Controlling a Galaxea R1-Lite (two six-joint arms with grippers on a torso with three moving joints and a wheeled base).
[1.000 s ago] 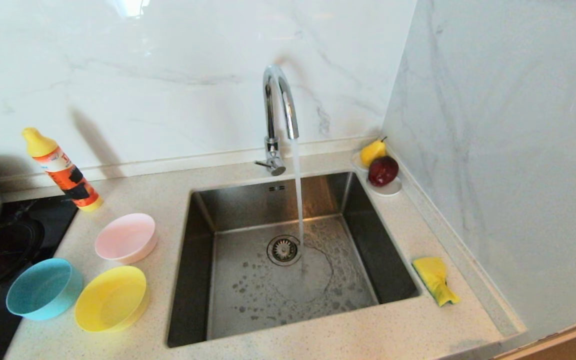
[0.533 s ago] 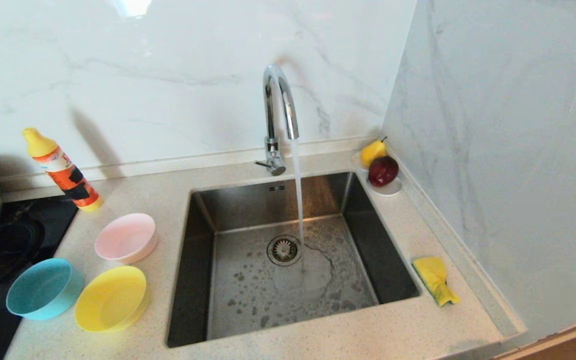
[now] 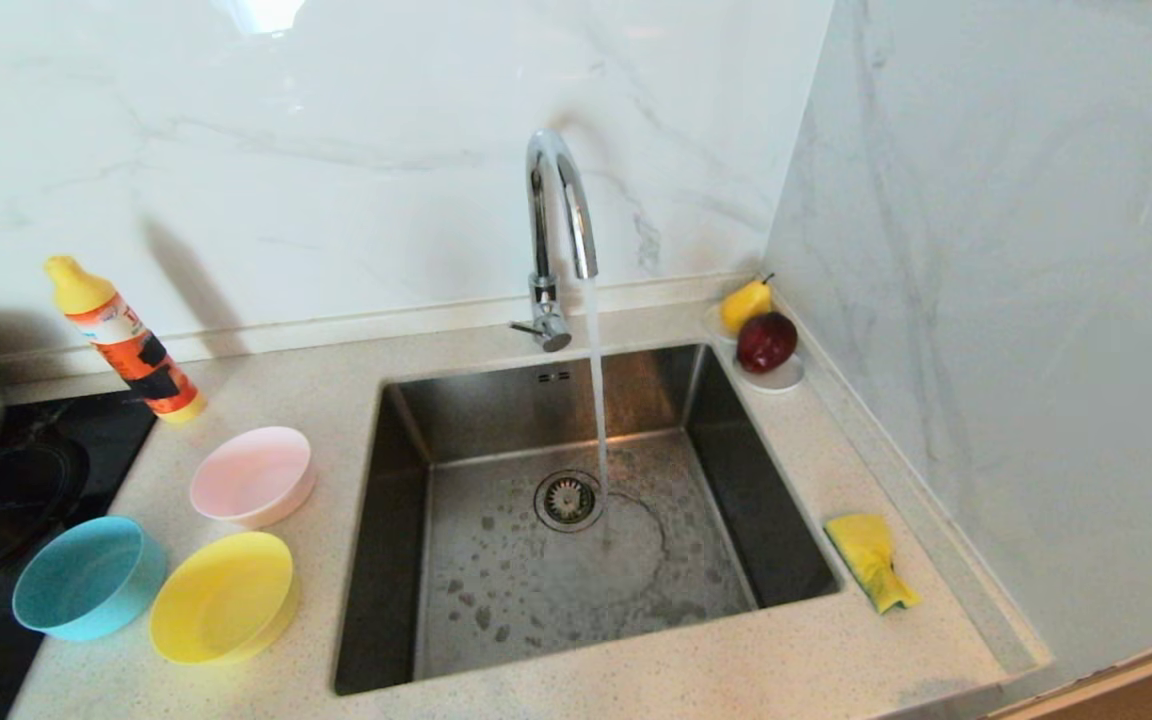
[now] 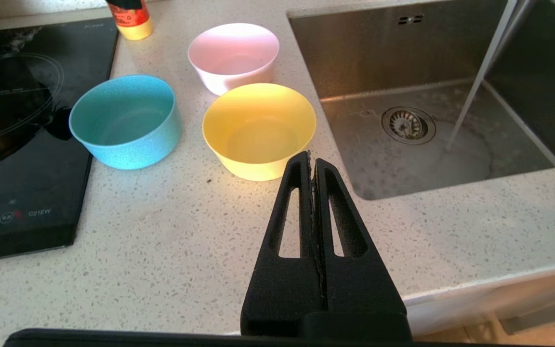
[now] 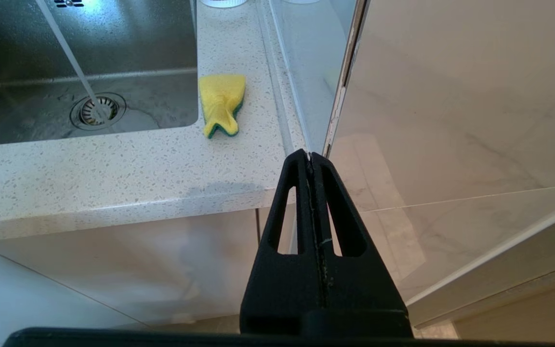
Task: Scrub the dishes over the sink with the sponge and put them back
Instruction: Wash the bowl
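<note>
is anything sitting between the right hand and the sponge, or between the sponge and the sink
Nothing visible. The shut right hand hangs off the counter's front edge, with only bare speckled countertop between it and the small yellow sponge with a green underside. The sponge lies right beside the rim of the square steel sink.

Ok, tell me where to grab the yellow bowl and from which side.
Take the yellow bowl by its thin upright rim, coming from above with one finger inside and one outside. It stands open side up, and its near wall is free; the pink bowl crowds the far side.
</note>
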